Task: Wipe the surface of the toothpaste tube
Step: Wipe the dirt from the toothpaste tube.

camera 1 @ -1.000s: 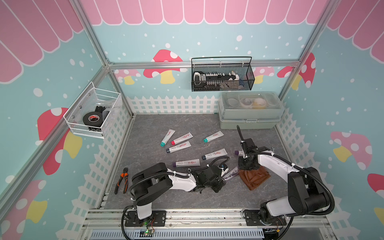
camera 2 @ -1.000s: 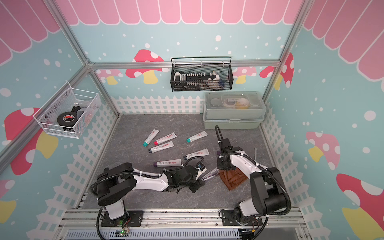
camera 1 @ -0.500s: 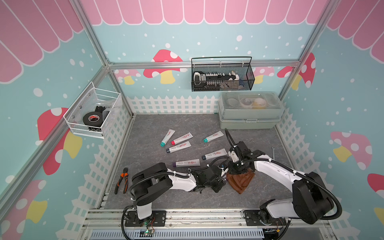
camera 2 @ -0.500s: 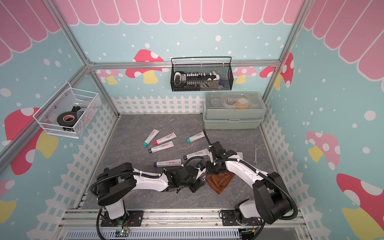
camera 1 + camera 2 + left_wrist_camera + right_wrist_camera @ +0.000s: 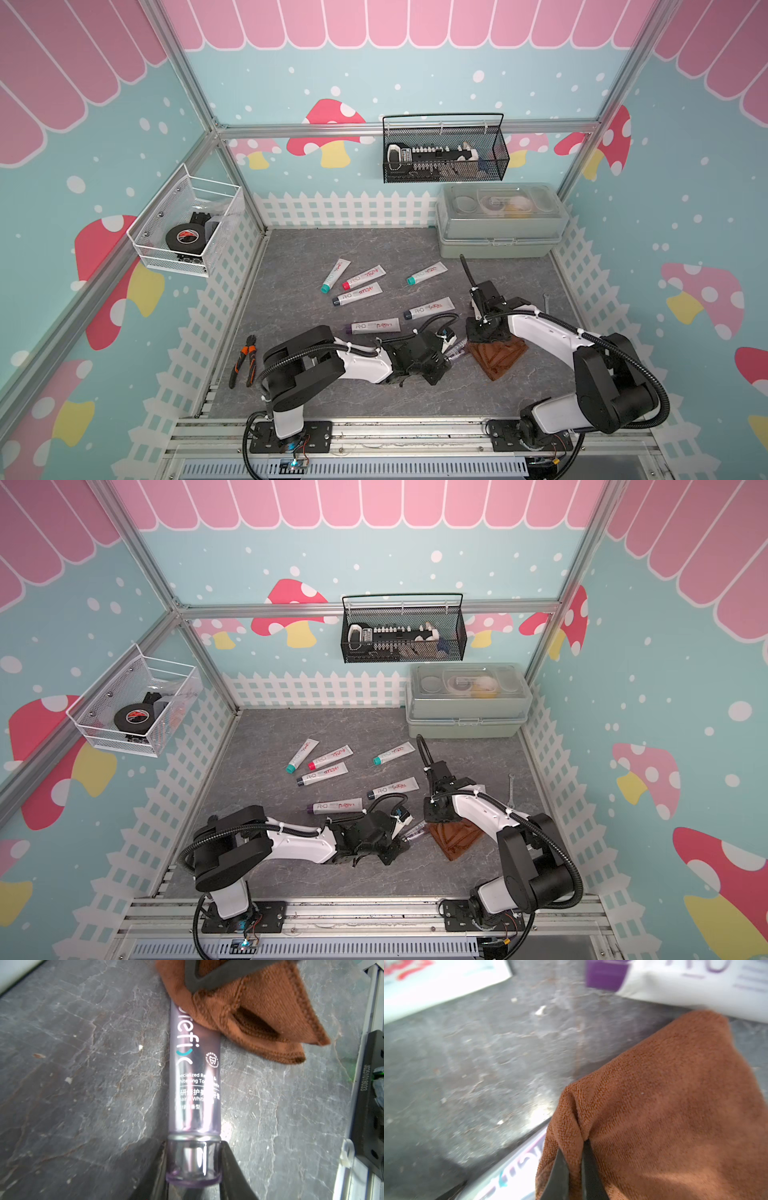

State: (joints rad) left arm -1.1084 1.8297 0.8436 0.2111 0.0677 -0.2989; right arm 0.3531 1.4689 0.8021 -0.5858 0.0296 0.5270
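A purple toothpaste tube (image 5: 195, 1076) with a clear cap lies on the grey floor in front, between the two arms; it also shows in both top views (image 5: 457, 354) (image 5: 417, 832). My left gripper (image 5: 194, 1147) (image 5: 441, 360) is shut on the tube's cap, one finger at each side. A folded brown cloth (image 5: 500, 358) (image 5: 455, 840) (image 5: 259, 1012) (image 5: 675, 1105) covers the tube's far end. My right gripper (image 5: 573, 1147) (image 5: 482, 338) points down and is shut on a fold of that cloth. A strip of the tube (image 5: 512, 1167) shows beside the cloth.
Several white tubes (image 5: 376, 326) lie on the middle of the floor, two close behind the cloth (image 5: 695, 980). Orange-handled pliers (image 5: 243, 365) lie front left, a small wrench (image 5: 547, 301) at the right. A lidded grey-green box (image 5: 498, 222) stands back right.
The right gripper dragged the cloth left along the tube towards the left gripper, then back right to the tube's far end. The left gripper held still on the cap.
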